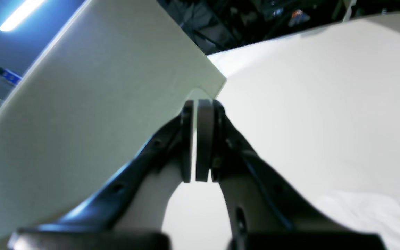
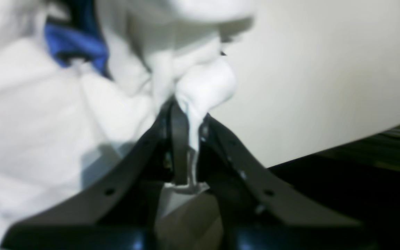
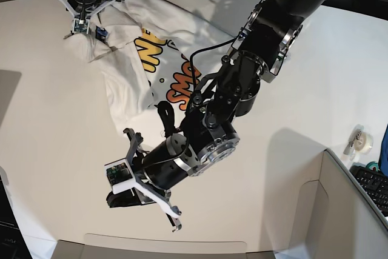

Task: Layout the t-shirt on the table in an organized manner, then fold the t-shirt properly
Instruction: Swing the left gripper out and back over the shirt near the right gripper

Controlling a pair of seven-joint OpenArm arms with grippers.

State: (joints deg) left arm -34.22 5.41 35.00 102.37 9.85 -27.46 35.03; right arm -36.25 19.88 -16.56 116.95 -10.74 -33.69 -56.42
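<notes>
Right gripper (image 2: 186,139) pinches the t-shirt's (image 3: 163,53) bunched white cloth at the table's (image 3: 54,137) far-left corner.
Shirt lies crumpled, long axis slanting from that corner toward centre, print up; left gripper (image 1: 200,139) is closed, holding nothing, near the front edge.

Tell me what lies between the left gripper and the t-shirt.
In the base view, only bare table separates the left gripper, shut and empty, from the t-shirt.
</notes>
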